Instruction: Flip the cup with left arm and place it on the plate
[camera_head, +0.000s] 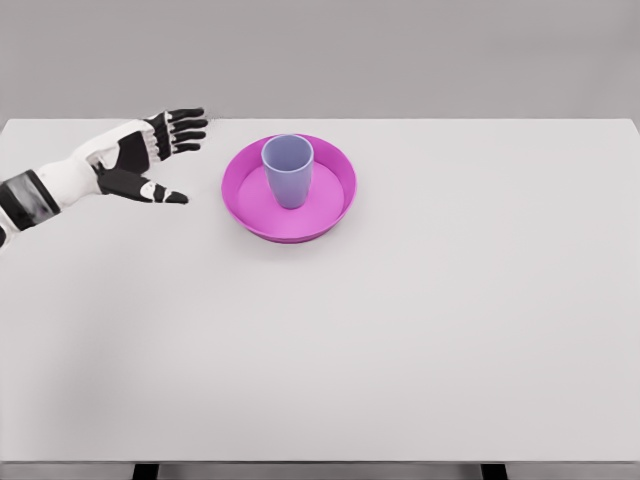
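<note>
The broad, flat, pale grey-white surface (400, 350) comes nearest the camera, its near edge running along the bottom of the head view with two dark supports just showing beneath it. It stretches to a far edge set against a plain grey wall.

Toward the far left of the middle sits the round magenta plastic plate (242, 195) with its low raised rim, lying flat on the surface. Standing inside it, roughly at its centre and slightly toward the far side, is the lavender-blue plastic cup (288, 172), upright with its open mouth facing up and its base on the plate floor. No brand, label or writing can be read on the cup, the plate or the surface.

The white left arm enters from the left edge, with a dark band near the wrist. Its left robot hand (150, 155), black-fingered with white shells, lies to the left of the plate, near it but apart, touching neither plate nor cup. The fingers are stretched out toward the right and far side, the thumb spread away on the near side, so the robot hand is wide open with nothing in it. The cup stands to its right, beyond the plate's left rim.
</note>
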